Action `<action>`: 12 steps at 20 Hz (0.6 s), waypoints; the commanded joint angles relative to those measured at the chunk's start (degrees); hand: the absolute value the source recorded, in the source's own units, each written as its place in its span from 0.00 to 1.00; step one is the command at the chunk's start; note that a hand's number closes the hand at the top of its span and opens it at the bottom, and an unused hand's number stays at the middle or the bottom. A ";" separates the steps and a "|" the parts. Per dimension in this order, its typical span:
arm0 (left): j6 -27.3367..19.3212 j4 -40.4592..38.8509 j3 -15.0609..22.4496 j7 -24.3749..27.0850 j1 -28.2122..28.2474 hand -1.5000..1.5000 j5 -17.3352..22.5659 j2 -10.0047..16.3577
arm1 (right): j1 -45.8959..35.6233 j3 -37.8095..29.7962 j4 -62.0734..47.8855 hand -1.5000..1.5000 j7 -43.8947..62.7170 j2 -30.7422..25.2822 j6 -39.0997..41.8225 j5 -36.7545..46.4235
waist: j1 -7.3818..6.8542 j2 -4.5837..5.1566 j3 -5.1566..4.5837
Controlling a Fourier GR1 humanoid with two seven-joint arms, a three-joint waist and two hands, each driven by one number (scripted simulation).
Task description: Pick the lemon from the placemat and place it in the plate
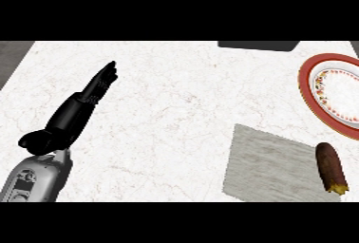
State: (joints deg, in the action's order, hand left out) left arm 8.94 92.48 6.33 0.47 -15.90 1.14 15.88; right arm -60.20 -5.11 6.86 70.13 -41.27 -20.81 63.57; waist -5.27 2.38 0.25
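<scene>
Only the black left hand (pixel 76 111) shows, fingers straight and empty, over the white marble table (pixel 168 104). A brown elongated object (pixel 331 168) lies at the right edge of the grey placemat (pixel 270 168), near the red-rimmed plate (pixel 306 88).

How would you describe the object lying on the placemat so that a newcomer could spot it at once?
Start at the white marble counter; a grey placemat lies toward its lower right. At the mat's right edge lies a dark brown, elongated object with a yellowish lower tip. Unlike the round, red-rimmed plate above it, it is small, dark and oblong.
</scene>
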 commanded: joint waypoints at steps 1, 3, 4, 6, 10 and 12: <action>-0.09 0.16 0.19 0.37 1.32 0.50 0.10 -0.45 | 2.90 -2.96 -1.24 0.00 15.03 3.02 -13.16 -1.53 | 0.32 -0.18 0.00; -0.27 -0.16 -0.30 0.75 0.20 0.50 0.06 -0.48 | 3.06 -2.65 -1.33 0.00 15.01 3.64 -15.06 -0.73 | 0.29 -0.02 -0.05; 0.49 0.49 -0.15 0.40 1.43 0.50 0.24 0.21 | 2.91 -1.48 -0.37 0.00 15.01 3.59 -17.07 0.66 | 0.21 -0.55 -0.12; -0.34 -0.40 0.46 1.40 1.62 0.50 -0.90 -0.57 | 5.07 -1.24 -0.09 0.00 14.23 4.70 -20.26 1.31 | 0.90 -0.39 -0.06; -0.24 1.67 0.07 0.46 2.40 0.50 -0.36 -0.21 | 4.29 -0.30 1.49 0.00 14.39 5.09 -25.28 3.53 | -0.10 -0.65 -0.08; -0.51 1.06 0.87 1.38 3.53 0.50 -1.11 -0.80 | 4.39 1.15 2.13 0.00 13.90 5.42 -27.61 5.78 | 0.17 -0.61 -0.15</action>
State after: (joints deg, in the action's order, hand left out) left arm 8.88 93.62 6.43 0.94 -13.86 0.78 15.76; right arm -55.61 -5.59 7.29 69.23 -37.46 -35.92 66.58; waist -5.07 1.76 0.16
